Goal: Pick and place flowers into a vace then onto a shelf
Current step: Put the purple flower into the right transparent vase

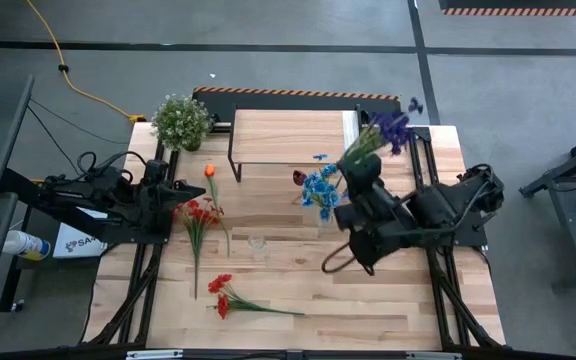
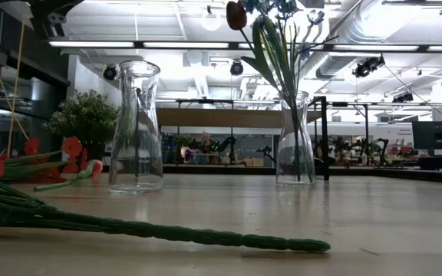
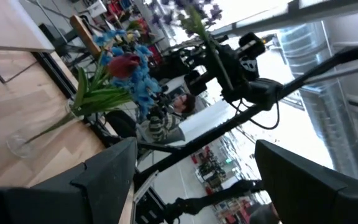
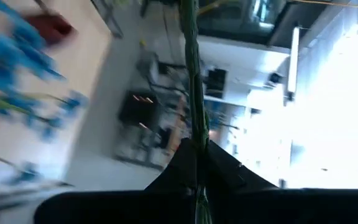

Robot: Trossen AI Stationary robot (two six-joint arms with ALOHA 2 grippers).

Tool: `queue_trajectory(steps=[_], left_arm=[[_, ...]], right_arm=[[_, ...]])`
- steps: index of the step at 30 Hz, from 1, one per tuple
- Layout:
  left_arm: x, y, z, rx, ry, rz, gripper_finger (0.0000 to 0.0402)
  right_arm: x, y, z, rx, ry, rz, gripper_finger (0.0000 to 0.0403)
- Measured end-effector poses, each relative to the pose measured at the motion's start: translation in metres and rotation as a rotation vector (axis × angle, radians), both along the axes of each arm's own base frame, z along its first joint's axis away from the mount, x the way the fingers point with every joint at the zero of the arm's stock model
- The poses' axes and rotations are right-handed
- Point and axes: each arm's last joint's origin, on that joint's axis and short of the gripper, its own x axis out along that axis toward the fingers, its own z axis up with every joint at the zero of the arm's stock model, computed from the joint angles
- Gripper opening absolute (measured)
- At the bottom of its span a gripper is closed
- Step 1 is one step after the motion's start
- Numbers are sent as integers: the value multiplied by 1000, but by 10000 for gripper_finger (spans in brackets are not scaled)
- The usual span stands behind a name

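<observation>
My right gripper (image 1: 360,168) is raised over the table's right half and is shut on a purple spray (image 1: 392,128) with a green stem. Beside it a glass vase (image 2: 295,142) stands on the table, holding blue flowers (image 1: 320,190) and a dark red bud (image 1: 299,177). An empty glass vase (image 2: 136,126) stands nearer the middle. Red bunches (image 1: 198,214) (image 1: 222,296) and an orange tulip (image 1: 210,172) lie flat on the table's left half. The shelf (image 1: 288,135) stands at the far edge. My left gripper (image 3: 194,186) waits open at the left edge. My right gripper pinches the purple spray's green stem (image 4: 192,124) between its two fingers, well below the bloom. The stem runs on past the fingertips (image 4: 185,158), and the bloom points toward the table's far right. The spray is lifted clear of the table.
A bushy potted plant (image 1: 181,120) stands at the far left corner beside the shelf. One long green stem (image 2: 152,228) lies across the near part of the table. Bare wood lies between the two vases and the near edge on the right.
</observation>
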Motion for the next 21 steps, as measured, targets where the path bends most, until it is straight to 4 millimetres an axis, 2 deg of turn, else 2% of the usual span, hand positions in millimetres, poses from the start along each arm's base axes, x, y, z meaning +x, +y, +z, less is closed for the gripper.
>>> queue_trajectory(steps=[7,15,21], left_arm=[[-1,1,6,-66,-60,23,358],[-5,3,15,-79,-162,46,358],[-5,3,15,-88,-164,79,358]], right_arm=[[21,-21,13,-134,116,-53,1],[41,-49,17,-150,211,-51,1],[55,-62,22,-143,218,28,0]])
